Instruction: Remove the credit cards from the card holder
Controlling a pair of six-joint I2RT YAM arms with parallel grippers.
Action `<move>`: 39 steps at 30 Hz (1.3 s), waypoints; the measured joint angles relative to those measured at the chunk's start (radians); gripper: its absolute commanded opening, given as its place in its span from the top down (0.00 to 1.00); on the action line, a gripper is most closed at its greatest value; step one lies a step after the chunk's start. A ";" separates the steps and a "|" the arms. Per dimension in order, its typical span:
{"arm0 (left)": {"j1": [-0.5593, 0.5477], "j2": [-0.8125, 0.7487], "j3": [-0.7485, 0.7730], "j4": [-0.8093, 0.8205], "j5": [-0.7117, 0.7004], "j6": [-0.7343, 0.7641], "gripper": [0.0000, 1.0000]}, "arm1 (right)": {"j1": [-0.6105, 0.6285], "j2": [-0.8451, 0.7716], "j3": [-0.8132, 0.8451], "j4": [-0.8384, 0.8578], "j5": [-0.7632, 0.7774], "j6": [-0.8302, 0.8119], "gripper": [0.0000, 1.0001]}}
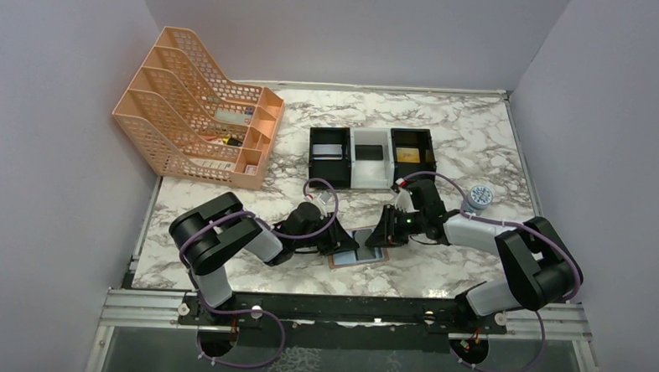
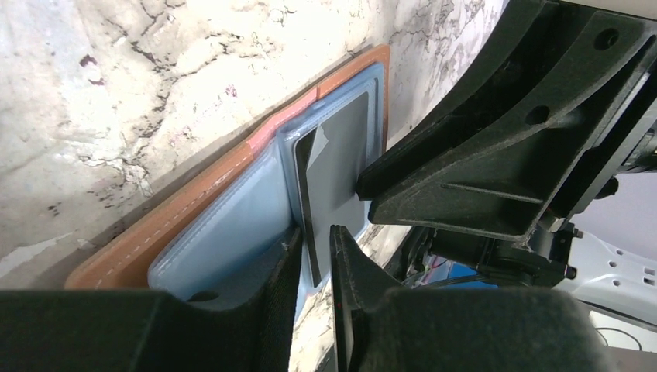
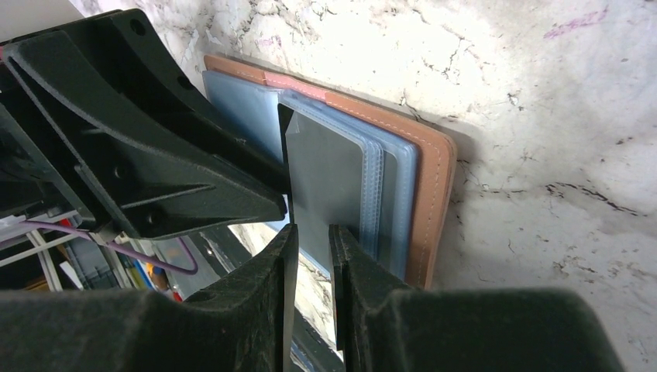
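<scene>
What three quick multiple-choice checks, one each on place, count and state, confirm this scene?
1. Where is the card holder? A in the orange rack; B in the white tray; C on the table.
2. How many box trays stand behind it? A three; B two; C five.
3. The card holder is: A folded shut; B lying open; C standing on edge.
Key: 1 C, it lies on marble before the trays; 2 A, black, white, black in a row; 3 B, its blue-grey lining faces up.

A marbled counter (image 1: 471, 133) holds an orange file rack (image 1: 197, 105) and box trays (image 1: 369, 157). An open card holder (image 1: 357, 253) lies nearer the front.
</scene>
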 measured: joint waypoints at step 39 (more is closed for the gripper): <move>0.019 -0.087 -0.088 0.023 -0.038 -0.016 1.00 | 0.002 -0.080 0.001 -0.071 0.046 -0.052 0.76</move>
